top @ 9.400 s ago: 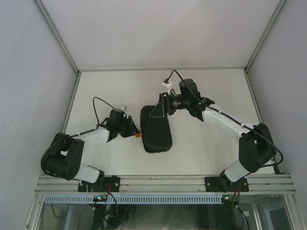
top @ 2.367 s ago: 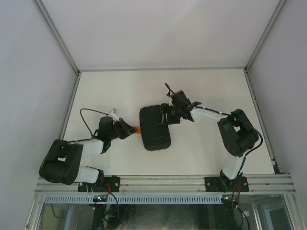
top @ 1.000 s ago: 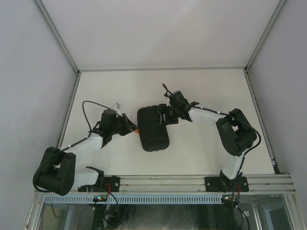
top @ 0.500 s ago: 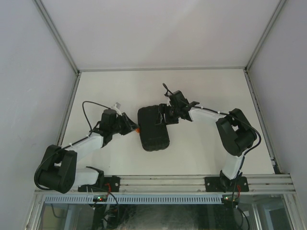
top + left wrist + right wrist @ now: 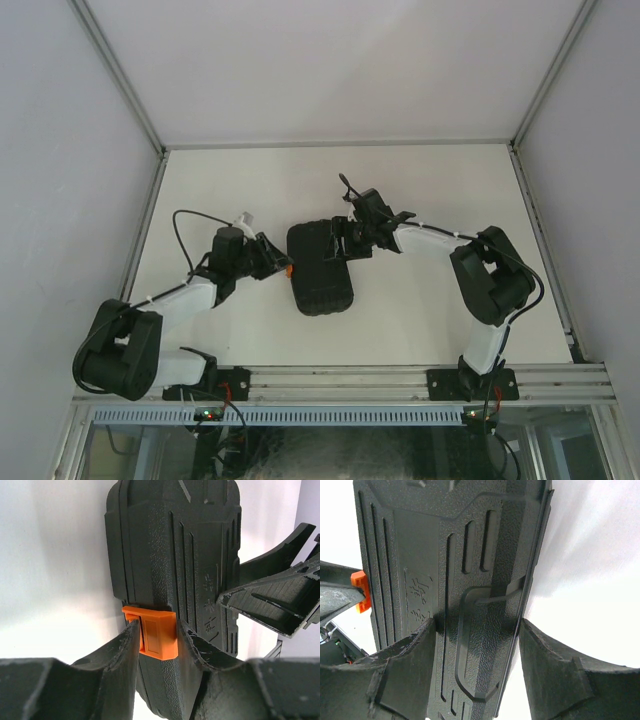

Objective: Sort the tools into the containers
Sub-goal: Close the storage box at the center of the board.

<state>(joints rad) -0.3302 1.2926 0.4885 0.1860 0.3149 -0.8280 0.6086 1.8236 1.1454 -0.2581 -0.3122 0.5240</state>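
The container, a black tool case [image 5: 322, 275], lies closed on the table, and no tools are in view. Its orange latch [image 5: 288, 268] faces my left gripper [image 5: 278, 265]. In the left wrist view the latch [image 5: 155, 632] sits between the fingers of the left gripper [image 5: 159, 629], and both fingers touch it. My right gripper [image 5: 340, 242] is closed on the case's right edge, near the far corner. In the right wrist view the right gripper [image 5: 477, 625] has one finger on the lid [image 5: 470, 555] and the other past the case's edge.
The white table [image 5: 440, 180] is walled in by pale panels on three sides. The arm bases stand on the metal rail [image 5: 340, 380] at the near edge. The right gripper's fingers [image 5: 270, 590] show in the left wrist view beyond the case.
The left gripper's jaws have kept about the same gap around the latch. The case has stayed in place, and the right arm has come down.
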